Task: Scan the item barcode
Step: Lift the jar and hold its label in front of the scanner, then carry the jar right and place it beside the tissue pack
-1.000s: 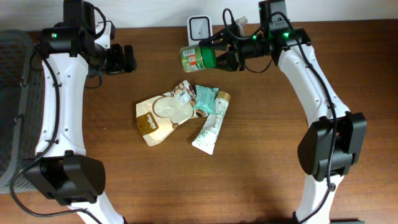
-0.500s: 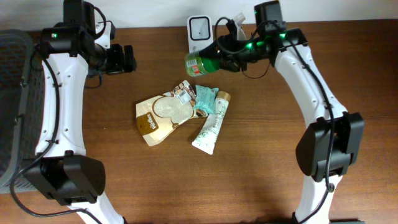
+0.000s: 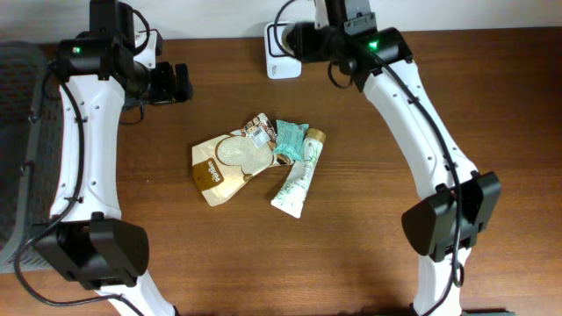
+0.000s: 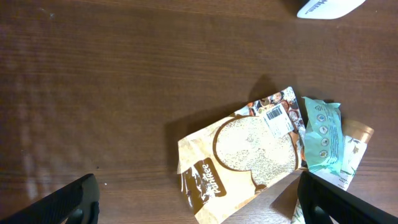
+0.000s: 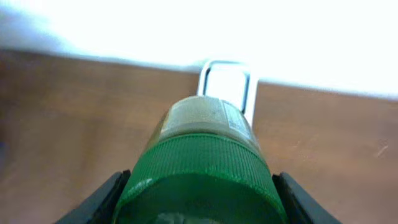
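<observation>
Green cap foremost, found the bottle pinched in the right gripper, with a dark finger pressed to each side of the cap. Saw its pale labelled body pointed at the white scanner, standing at the far table edge just beyond the bottle's end; could not tell whether touching or apart. From overhead, made out the right gripper right beside the scanner, but could not pick out the bottle itself under the wrist. Found the left gripper spread wide and holding nothing, hovering above the wooden table. Noted, in the middle of the table and well apart from the scanner, a brown pouch lying flat, a teal packet touching one edge of it, and a white tube with a tan cap partly under the packet.
</observation>
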`<action>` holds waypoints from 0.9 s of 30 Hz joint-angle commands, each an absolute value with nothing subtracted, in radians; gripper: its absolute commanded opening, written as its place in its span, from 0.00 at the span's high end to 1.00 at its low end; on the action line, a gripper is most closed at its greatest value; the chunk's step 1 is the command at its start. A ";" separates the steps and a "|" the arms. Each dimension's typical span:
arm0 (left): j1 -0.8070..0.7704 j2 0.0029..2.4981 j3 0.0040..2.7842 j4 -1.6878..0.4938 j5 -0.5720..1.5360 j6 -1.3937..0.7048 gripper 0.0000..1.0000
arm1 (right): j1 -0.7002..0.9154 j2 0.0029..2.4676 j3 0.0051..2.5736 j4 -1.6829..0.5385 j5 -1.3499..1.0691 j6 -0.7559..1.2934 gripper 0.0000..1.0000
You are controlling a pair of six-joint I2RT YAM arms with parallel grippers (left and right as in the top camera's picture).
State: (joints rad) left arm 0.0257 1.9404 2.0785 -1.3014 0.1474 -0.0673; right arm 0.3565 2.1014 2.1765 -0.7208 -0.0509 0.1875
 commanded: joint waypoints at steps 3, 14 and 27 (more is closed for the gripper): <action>0.029 1.943 2.080 -1.303 0.157 -0.048 0.01 | 0.413 2.175 2.202 -0.472 0.222 -0.068 0.60; 0.029 1.943 2.080 -1.303 0.157 -0.048 0.01 | 0.418 2.395 2.202 -0.083 0.222 -0.458 0.55; 0.029 1.943 2.080 -1.303 0.158 -0.048 0.01 | 0.405 2.481 2.199 -0.058 0.221 -0.659 0.55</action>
